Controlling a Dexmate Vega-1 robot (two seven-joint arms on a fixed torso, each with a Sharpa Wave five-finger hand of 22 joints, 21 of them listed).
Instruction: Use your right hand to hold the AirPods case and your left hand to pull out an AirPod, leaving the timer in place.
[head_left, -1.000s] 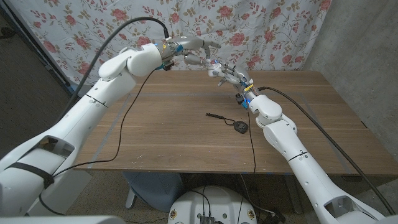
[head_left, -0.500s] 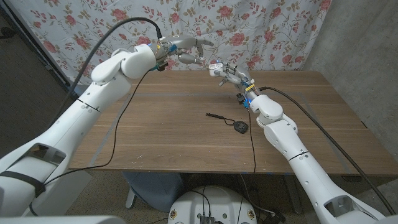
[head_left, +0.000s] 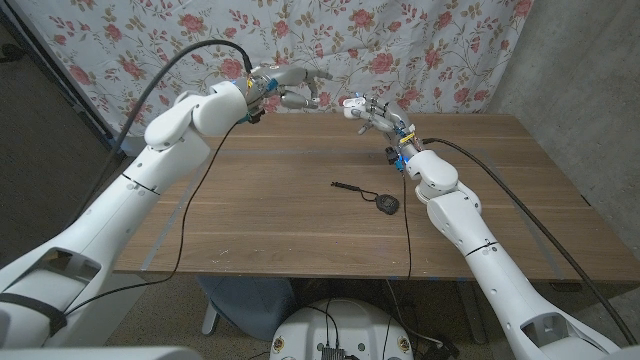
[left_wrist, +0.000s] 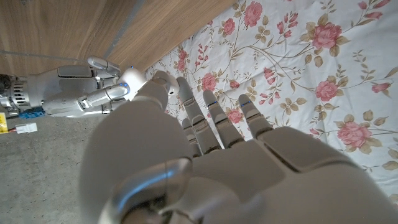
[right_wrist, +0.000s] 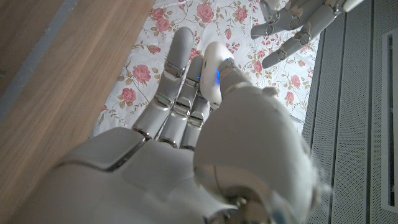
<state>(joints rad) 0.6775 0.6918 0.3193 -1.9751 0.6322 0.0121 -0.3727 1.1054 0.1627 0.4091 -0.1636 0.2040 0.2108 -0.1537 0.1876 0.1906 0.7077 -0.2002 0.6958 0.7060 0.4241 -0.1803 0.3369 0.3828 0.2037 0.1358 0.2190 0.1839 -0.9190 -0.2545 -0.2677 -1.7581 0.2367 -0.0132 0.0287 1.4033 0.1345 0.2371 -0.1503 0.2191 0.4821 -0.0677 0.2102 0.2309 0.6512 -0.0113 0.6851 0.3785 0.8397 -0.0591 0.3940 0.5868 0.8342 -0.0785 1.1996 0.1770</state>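
The right hand (head_left: 372, 113) is raised above the far edge of the wooden table (head_left: 300, 215), with the AirPods case (head_left: 353, 102) gripped between its thumb and its fingers; in the right wrist view the case (right_wrist: 214, 65) stands white and rounded against the fingers (right_wrist: 180, 56), a small blue light glowing on its side, and the thumb presses along it. The left hand (head_left: 290, 85) hangs in the air just beside the case, on the side away from the right arm, apart from it and not touching; its fingers are loosely spread and slightly curled; a small white AirPod shows at the tips of its thumb and finger in the left wrist view. In the left wrist view the palm and thumb of the left hand (left_wrist: 211, 155) lie close to the lens, fingers extended toward the floral cloth (left_wrist: 298, 68), and beyond it the right hand (left_wrist: 81, 87) holds the case (left_wrist: 132, 79) with its blue light.

Well nearer the robot than the case, on the table, lies the timer (head_left: 387, 204), a small dark round thing, with a thin black strap (head_left: 352, 188) trailing from it toward the table's middle; black cables (head_left: 195, 200) run along both arms; the flowered cloth (head_left: 400, 40) hangs behind the table's far edge.
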